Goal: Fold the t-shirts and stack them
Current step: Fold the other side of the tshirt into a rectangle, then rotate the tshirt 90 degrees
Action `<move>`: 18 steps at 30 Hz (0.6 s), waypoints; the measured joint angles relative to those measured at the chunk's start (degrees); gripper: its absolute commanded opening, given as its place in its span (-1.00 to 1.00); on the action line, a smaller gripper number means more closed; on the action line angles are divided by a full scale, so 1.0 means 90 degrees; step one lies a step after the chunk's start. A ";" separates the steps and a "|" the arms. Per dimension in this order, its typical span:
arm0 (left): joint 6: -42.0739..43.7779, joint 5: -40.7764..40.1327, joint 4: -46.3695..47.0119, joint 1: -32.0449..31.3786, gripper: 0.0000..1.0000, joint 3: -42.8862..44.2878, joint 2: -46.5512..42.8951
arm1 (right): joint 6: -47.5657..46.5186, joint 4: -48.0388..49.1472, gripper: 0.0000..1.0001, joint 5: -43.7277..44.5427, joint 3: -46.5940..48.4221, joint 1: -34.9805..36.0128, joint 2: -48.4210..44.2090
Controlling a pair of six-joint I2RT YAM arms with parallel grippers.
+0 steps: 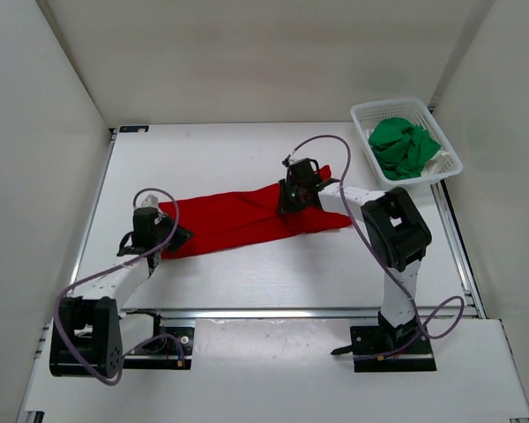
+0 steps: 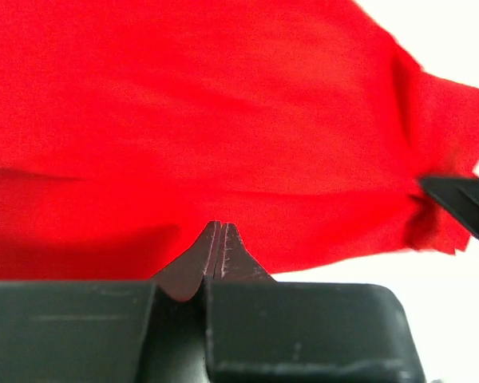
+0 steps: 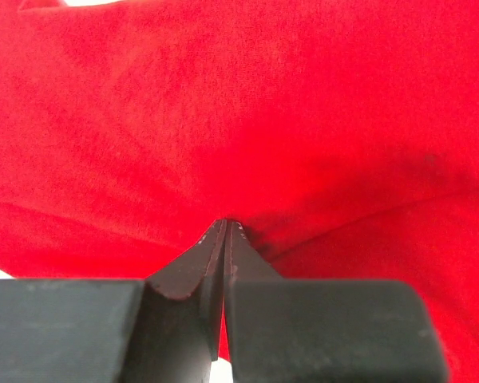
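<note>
Stretching across the white table point(image 1: 247, 150), the red t-shirt point(image 1: 238, 220) lies as a long, narrow band between the two arms.

Its left end sits near the table's left side and its right end reaches past the middle, with the cloth gathered into creases there. At the far right corner stands a white mesh basket point(image 1: 370, 110) holding the crumpled green t-shirt point(image 1: 404, 145); a sliver of white cloth point(image 1: 440, 162) shows beside the green at the basket's near edge, too little to identify. The right gripper point(image 3: 226, 225) has its fingers pressed together on a fold of the red shirt, wrinkles fanning out from the tips. The left gripper point(image 2: 221, 227) is likewise closed, hovering just above the shirt near its left end.
</note>
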 measured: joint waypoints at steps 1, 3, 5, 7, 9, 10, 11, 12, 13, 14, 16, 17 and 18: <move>-0.0019 -0.0058 -0.0044 -0.0236 -0.91 0.0141 -0.0061 | 0.0007 -0.0002 -1.00 -0.0010 -0.0032 -0.0005 -0.0053; -0.0041 -0.0214 -0.0039 -0.0668 -0.91 0.0508 -0.0032 | 0.0039 0.0007 -1.00 -0.0041 -0.0165 -0.0068 -0.0248; -0.0039 -0.0316 0.0015 -0.0974 -0.93 0.0954 0.0233 | 0.0119 0.0041 -1.00 -0.0153 -0.0355 -0.0209 -0.0561; -0.0041 -0.0340 0.0185 -0.1059 -0.97 0.1382 0.0765 | 0.0180 0.0104 -1.00 -0.0313 -0.0447 -0.0440 -0.0809; -0.0090 -0.0250 0.0427 -0.0903 -1.00 0.1615 0.1416 | 0.0216 0.0231 -1.00 -0.0359 -0.0459 -0.0712 -0.0903; -0.0138 -0.0148 0.0561 -0.0729 -1.00 0.1622 0.1732 | 0.0219 0.0287 -0.98 -0.0364 -0.0466 -0.0843 -0.0906; -0.0214 -0.0012 0.0673 -0.0459 -0.99 0.1537 0.2016 | 0.0243 0.0350 -1.00 -0.0369 -0.0495 -0.0981 -0.0891; -0.0279 0.0083 0.0763 -0.0197 -0.98 0.1392 0.2181 | 0.0260 0.0362 -1.00 -0.0372 -0.0522 -0.1081 -0.0857; -0.0352 0.0148 0.0855 0.0066 -0.98 0.1178 0.2259 | 0.0282 0.0362 -1.00 -0.0374 -0.0529 -0.1200 -0.0789; -0.0403 0.0189 0.0928 0.0347 -0.98 0.0906 0.2263 | 0.0294 0.0393 -1.00 -0.0376 -0.0529 -0.1307 -0.0675; -0.0600 0.0478 0.1175 0.0816 -0.96 0.0508 0.2067 | 0.0316 0.0401 -1.00 -0.0364 -0.0478 -0.1472 -0.0367; -0.0658 0.0544 0.1307 0.0988 -0.94 0.0328 0.1938 | 0.0335 0.0338 -1.00 -0.0364 -0.0381 -0.1535 -0.0138; -0.0753 0.0634 0.1474 0.1173 -0.93 0.0087 0.1800 | 0.0420 0.0296 -0.99 -0.0478 -0.0216 -0.1593 0.0095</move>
